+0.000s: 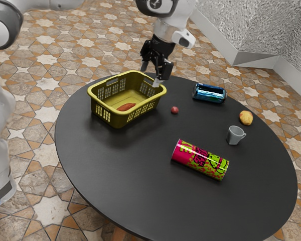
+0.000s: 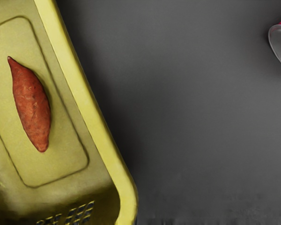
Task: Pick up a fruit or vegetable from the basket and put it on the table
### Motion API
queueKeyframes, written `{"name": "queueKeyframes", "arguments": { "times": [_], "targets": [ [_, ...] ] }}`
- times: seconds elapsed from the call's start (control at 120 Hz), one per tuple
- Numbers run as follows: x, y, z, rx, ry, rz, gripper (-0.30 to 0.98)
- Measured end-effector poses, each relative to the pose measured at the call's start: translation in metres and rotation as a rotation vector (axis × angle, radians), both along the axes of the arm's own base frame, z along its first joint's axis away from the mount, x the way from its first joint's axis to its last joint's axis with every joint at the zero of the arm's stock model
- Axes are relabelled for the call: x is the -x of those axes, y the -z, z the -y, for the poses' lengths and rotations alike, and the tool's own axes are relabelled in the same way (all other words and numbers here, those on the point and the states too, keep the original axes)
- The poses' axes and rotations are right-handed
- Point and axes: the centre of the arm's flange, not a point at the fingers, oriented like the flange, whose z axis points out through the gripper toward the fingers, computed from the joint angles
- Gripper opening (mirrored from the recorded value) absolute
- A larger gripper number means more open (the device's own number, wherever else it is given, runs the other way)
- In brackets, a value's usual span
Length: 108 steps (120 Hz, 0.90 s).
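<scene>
The pincer (image 1: 150, 74) stands open. Centre it over the sweet potato (image 2: 32, 105), clear of the basket rim (image 2: 78, 93), then descend straight and close across its narrow width.

round black counter (image 1: 140, 186) with a kinda matte top, a bit of wooden leg (image 1: 119, 235) peeking out underneath, busy star-pattern tile floor (image 1: 45, 165) in tans, creams and rusty orange, rough grey textured walls (image 1: 256, 25) meeting in a corner, plain pale baseboard (image 1: 256, 59) along the bottom
</scene>
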Motion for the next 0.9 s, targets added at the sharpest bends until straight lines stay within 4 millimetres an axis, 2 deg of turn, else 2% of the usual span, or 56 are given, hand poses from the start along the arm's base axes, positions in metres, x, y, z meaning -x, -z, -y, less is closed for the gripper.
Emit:
{"name": "queueKeyframes", "arguments": {
  "times": [0.083,0.142,0.258,0.417,0.533,0.767,0.9],
  "targets": [
    [0.032,0.017,-0.038,0.004,-0.112,0.017,0.69],
    [0.041,0.025,-0.052,0.0,-0.17,0.039,0.69],
    [0.039,0.031,-0.057,-0.011,-0.24,0.082,0.69],
    [0.035,0.059,-0.067,-0.028,-0.327,0.09,0.69],
    [0.035,0.08,-0.082,-0.042,-0.381,0.098,0.69],
    [0.032,0.099,-0.097,-0.056,-0.385,0.161,0.69],
    [0.031,0.118,-0.101,-0.05,-0.359,0.182,0.69]
  ]
}}
